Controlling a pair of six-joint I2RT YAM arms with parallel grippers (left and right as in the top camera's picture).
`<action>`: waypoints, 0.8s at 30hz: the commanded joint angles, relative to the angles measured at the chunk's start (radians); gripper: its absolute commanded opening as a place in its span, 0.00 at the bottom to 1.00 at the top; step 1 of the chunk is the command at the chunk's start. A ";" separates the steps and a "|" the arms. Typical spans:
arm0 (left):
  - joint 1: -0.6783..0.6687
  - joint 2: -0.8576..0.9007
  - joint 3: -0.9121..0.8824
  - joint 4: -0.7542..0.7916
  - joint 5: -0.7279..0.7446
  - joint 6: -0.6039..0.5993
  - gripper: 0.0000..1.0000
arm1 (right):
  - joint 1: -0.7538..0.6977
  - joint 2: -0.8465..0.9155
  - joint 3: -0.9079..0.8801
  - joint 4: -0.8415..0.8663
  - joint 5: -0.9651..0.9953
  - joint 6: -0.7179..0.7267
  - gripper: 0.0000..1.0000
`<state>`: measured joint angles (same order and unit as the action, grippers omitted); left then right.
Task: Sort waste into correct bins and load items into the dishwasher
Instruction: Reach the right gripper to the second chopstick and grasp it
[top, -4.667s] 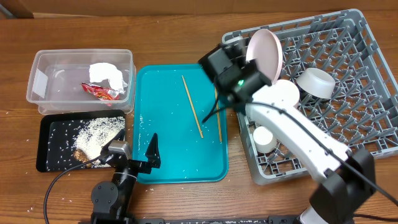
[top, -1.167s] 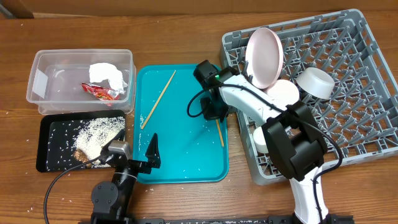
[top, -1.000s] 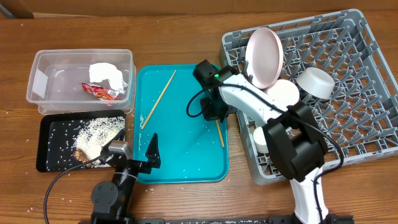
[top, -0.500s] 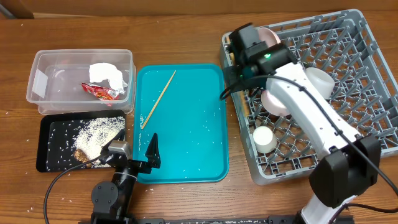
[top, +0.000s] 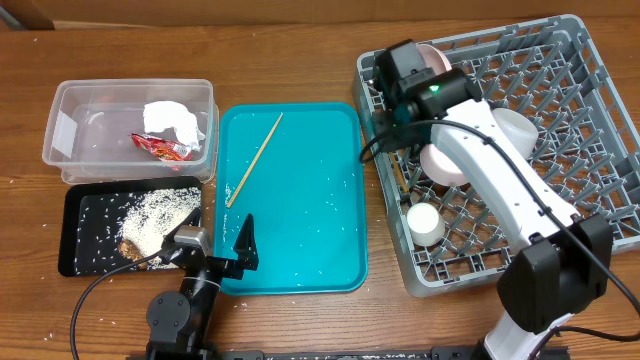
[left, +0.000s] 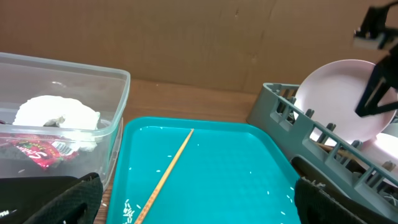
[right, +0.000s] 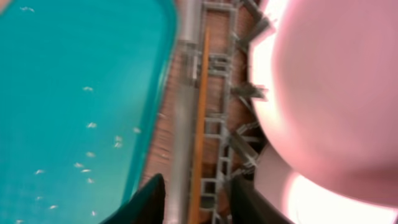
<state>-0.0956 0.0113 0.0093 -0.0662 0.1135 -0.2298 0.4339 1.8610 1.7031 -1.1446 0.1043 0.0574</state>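
My right gripper (top: 390, 118) hangs over the left edge of the grey dish rack (top: 560, 130). Its fingers (right: 199, 202) are apart, with one wooden chopstick (right: 200, 118) lying between them along the rack's edge (right: 184, 124). The other chopstick (top: 255, 160) lies on the teal tray (top: 300, 230). A pink bowl (right: 329, 93) stands beside the gripper. In the rack are another bowl (top: 510, 130), a pink plate (top: 445, 165) and a small cup (top: 425, 222). My left gripper (top: 215, 250) is open and empty at the tray's front edge (left: 199, 208).
The clear tub (top: 60, 150) holds the white napkin (top: 170, 120) and red wrapper (top: 160, 148). The black tray (top: 80, 250) holds rice and scraps (top: 160, 215). A few rice grains (right: 87, 165) dot the teal tray.
My right gripper took one chopstick from the teal tray and carried it to the rack's left edge, where the fingers now stand apart. The other chopstick was pushed to the tray's left.
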 joint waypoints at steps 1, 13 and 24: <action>0.005 -0.007 -0.005 0.000 0.007 -0.002 1.00 | 0.056 -0.031 0.092 0.041 -0.151 0.115 0.65; 0.005 -0.007 -0.005 0.000 0.007 -0.002 1.00 | 0.204 0.107 0.088 0.434 -0.371 0.555 0.67; 0.005 -0.007 -0.005 0.000 0.007 -0.002 1.00 | 0.253 0.370 0.088 0.795 -0.452 0.591 0.69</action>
<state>-0.0956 0.0113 0.0093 -0.0658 0.1135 -0.2298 0.6937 2.1899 1.7744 -0.4320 -0.2687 0.6392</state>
